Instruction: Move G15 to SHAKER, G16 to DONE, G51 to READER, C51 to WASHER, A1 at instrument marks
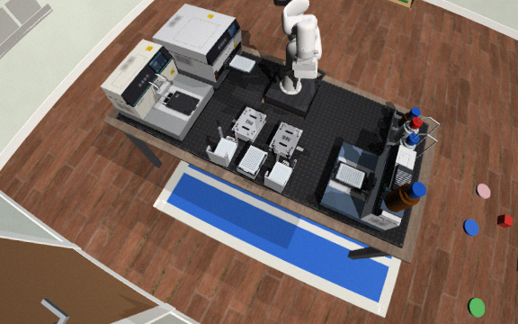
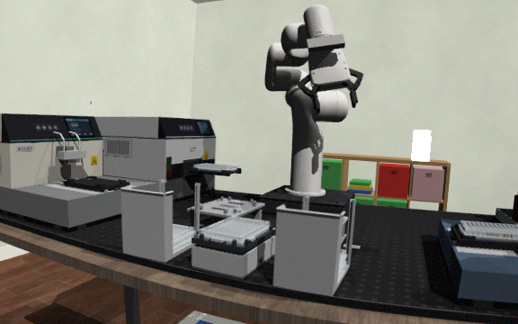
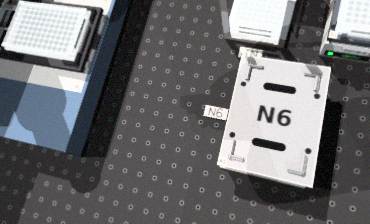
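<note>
My gripper (image 2: 335, 105) is open and empty, high above the deck. Plate G15 (image 1: 351, 175) (image 2: 495, 229) (image 3: 46, 31) sits on the blue DISPENSER. A plate (image 1: 242, 63) (image 2: 216, 168) lies on the READER's extended tray. Another plate (image 1: 252, 159) (image 2: 236, 230) (image 3: 368, 17) sits on the SHAKER between the racks. In the IN rack the top plate (image 1: 281, 173) (image 3: 263, 17) shows, deep between the walls; the plate below is hidden in the wrist view. White plates (image 1: 225, 148) (image 2: 183, 236) lie low in the DONE rack. The WASHER carrier (image 1: 182, 103) (image 2: 97, 183) is bare. Most plate labels are unreadable.
The recovery nest N6 (image 1: 286, 139) (image 3: 273, 131) is bare, behind the IN rack. The regrip nest RG (image 1: 249, 122) (image 2: 227, 206) is also bare, behind the DONE rack. Tall rack walls and posts flank the SHAKER. Bottles (image 1: 403, 198) stand beyond the DISPENSER.
</note>
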Controlling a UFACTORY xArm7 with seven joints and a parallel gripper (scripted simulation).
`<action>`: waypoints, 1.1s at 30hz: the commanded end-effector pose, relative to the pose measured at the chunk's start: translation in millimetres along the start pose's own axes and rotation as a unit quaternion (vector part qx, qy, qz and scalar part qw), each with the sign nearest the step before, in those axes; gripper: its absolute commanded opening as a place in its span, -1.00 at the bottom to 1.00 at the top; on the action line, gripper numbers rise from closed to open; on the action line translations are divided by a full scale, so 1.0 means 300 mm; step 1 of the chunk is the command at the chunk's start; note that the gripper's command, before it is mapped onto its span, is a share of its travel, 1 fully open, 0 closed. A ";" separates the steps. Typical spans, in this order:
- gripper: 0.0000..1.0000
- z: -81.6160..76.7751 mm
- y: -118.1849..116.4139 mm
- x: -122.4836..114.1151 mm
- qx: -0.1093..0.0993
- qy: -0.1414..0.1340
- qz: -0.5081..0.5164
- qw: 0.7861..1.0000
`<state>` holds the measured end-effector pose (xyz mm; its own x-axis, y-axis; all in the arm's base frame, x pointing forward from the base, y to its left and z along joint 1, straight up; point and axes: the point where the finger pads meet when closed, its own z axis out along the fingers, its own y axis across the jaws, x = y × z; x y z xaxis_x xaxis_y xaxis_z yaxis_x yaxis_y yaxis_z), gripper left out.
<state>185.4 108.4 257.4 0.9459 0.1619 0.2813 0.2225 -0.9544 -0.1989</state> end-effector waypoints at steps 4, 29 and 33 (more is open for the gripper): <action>1.00 0.031 0.075 0.034 -0.093 -0.106 0.088 0.986; 1.00 0.144 0.287 0.124 -0.114 -0.127 0.108 0.979; 1.00 0.154 0.305 0.132 -0.114 -0.127 0.108 0.979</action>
<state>245.8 44.1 210.1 0.9998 -0.0214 0.0028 -0.0213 -0.9998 -0.0026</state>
